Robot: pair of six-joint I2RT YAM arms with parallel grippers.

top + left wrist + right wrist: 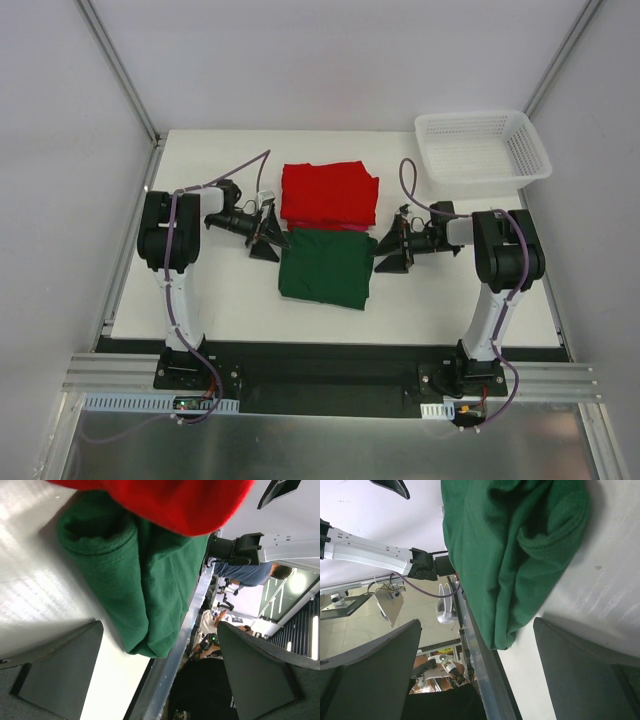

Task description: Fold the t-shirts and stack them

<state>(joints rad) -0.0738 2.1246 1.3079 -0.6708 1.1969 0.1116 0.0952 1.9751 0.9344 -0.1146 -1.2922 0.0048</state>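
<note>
A folded dark green t-shirt (326,266) lies flat in the middle of the white table (240,300). Just behind it lies a folded bright red t-shirt (329,192), their edges meeting. My left gripper (268,240) points at the green shirt's left edge, open, nothing between its fingers. On the other side my right gripper (390,250) faces the shirt's right edge, open and empty too. The left wrist view shows the green fold (135,585) with the red shirt (175,502) above it. The green fold (510,555) takes up the upper middle of the right wrist view.
A white plastic mesh basket (482,148) stands at the back right corner of the table. Grey walls enclose the sides and back. The arm bases sit on a black rail (330,375) along the near edge.
</note>
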